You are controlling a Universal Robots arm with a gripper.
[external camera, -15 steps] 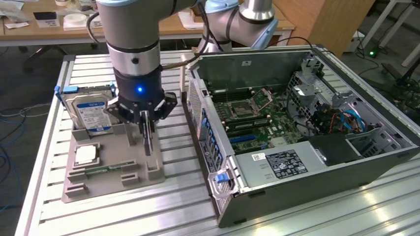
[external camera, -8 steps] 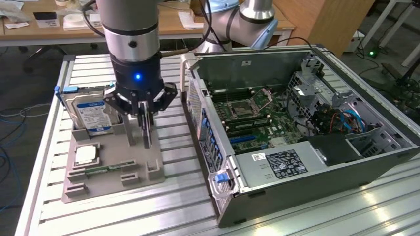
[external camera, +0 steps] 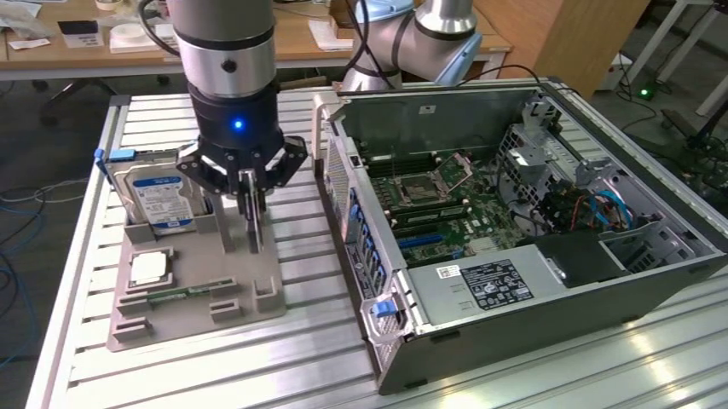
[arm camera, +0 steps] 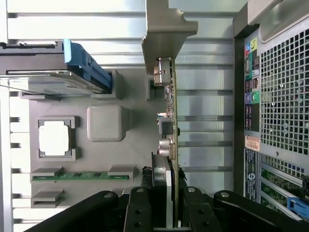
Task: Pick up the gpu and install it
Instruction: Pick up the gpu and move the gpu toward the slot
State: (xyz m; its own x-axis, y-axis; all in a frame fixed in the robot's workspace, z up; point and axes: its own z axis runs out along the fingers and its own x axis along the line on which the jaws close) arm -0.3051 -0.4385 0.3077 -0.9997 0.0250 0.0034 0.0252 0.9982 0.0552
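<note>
Where the slatted metal surface [external camera: 307, 341] comes nearest in the exterior view, a grey fixture tray [external camera: 216, 256] lies toward the edge on the exterior view's left. A narrow green memory stick [external camera: 170, 296] sits in its slot at the tray's near end. Just behind the stick is a square processor chip [external camera: 150, 268] in a framed pocket.

Past these, over the middle of the tray, the end effector [external camera: 252, 239] hangs straight down, clamped on the gpu [arm camera: 171, 121]. One of the fingers [arm camera: 159, 188] presses on each flat face of the card. The gpu stands on its edge above the side of the tray that faces the computer case [external camera: 569, 294], and its bent metal bracket [arm camera: 166, 34] is at the card's far end. Whether its lower edge touches the tray I cannot tell.

Behind the end effector, a silver hard drive [external camera: 159, 200] with a blue label stands upright at the tray's far end.

The case lies open on the side of the surface toward the exterior view's right, just beside the tray, with its motherboard [external camera: 444, 213] exposed. Beyond the surface's far edge stand wooden desks [external camera: 307, 43].
</note>
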